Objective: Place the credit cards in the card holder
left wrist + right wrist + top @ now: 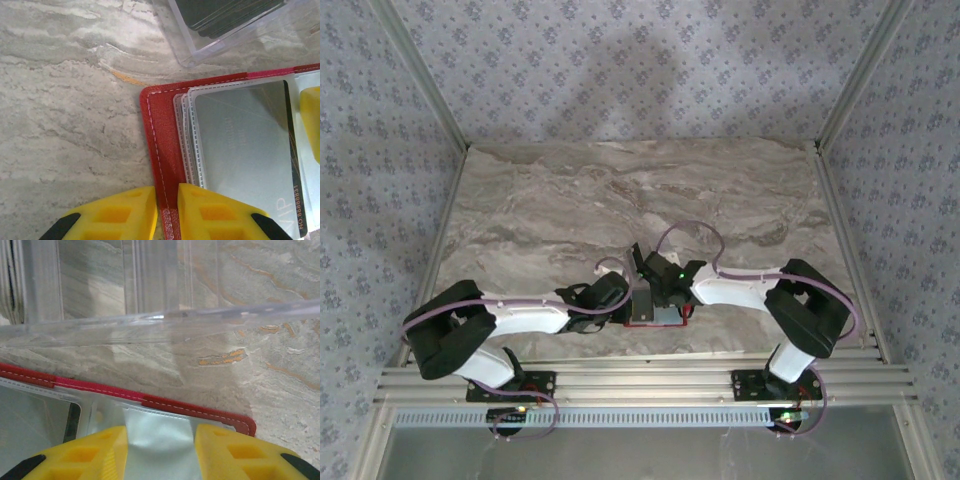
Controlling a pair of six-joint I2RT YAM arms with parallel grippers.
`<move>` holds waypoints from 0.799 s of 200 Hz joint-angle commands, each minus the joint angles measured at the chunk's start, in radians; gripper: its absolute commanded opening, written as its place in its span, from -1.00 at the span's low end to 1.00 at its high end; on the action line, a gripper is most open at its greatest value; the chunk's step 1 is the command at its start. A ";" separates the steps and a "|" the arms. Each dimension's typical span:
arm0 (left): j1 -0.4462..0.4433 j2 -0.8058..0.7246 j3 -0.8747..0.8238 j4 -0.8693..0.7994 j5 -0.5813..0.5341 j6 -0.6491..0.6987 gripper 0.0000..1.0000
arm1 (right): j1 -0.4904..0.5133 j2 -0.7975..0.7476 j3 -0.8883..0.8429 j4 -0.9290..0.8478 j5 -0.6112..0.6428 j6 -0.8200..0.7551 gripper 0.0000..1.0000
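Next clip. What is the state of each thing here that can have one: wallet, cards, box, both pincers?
card holder: open, lying flat, clear sleeves facing up.
sleeved card: inside a clear sleeve.
boxed cards: stacked in the box, not yet in the holder.
clear box: on the table beside the holder, holding cards.
left pincer: part open, astride the card holder's red edge.
right pincer: open, over the holder's silver inside.

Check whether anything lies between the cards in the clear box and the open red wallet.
Nothing lies on the strip of marble table between the clear box and the red wallet. Only the box's own clear wall stands around the dark cards. The wallet's upward-facing sleeve already holds a VIP card.
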 commanded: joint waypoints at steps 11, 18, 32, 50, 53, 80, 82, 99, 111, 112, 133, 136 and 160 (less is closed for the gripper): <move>-0.019 0.094 -0.028 -0.019 0.089 0.000 -0.59 | 0.003 0.059 -0.056 0.006 0.015 0.037 -0.31; -0.019 0.094 -0.028 -0.019 0.089 -0.001 -0.59 | 0.005 0.062 -0.065 0.019 0.008 0.041 -0.38; -0.019 0.097 -0.027 -0.017 0.089 -0.001 -0.59 | 0.009 0.062 -0.077 0.038 -0.004 0.046 -0.53; -0.019 0.105 -0.028 -0.013 0.089 -0.001 -0.59 | 0.012 0.046 -0.088 0.060 -0.023 0.046 -0.73; -0.019 0.107 -0.029 -0.013 0.089 -0.002 -0.59 | 0.012 0.044 -0.088 0.063 -0.025 0.045 -0.77; -0.019 0.120 -0.037 0.001 0.090 -0.006 -0.59 | 0.012 -0.002 -0.074 0.062 -0.031 0.033 -1.00; -0.019 0.120 -0.037 0.002 0.091 -0.006 -0.59 | 0.012 -0.005 -0.072 0.062 -0.032 0.031 -1.00; -0.019 0.126 -0.037 0.007 0.091 -0.008 -0.60 | 0.014 -0.032 -0.047 0.052 -0.037 0.021 -1.00; -0.019 0.127 -0.037 0.010 0.092 -0.009 -0.60 | 0.019 -0.042 -0.024 0.041 -0.043 0.017 -1.00; -0.019 0.127 -0.037 0.010 0.092 -0.010 -0.60 | 0.020 -0.043 -0.022 0.041 -0.045 0.017 -1.00; -0.021 0.131 -0.034 0.015 0.095 -0.012 -0.60 | 0.038 -0.036 0.019 0.037 -0.072 0.014 -1.00; -0.021 0.132 -0.033 0.016 0.096 -0.014 -0.60 | 0.042 -0.034 0.025 0.035 -0.076 0.014 -1.00; -0.022 0.138 -0.032 0.028 0.102 -0.019 -0.61 | 0.062 -0.016 0.055 0.050 -0.107 0.025 -0.79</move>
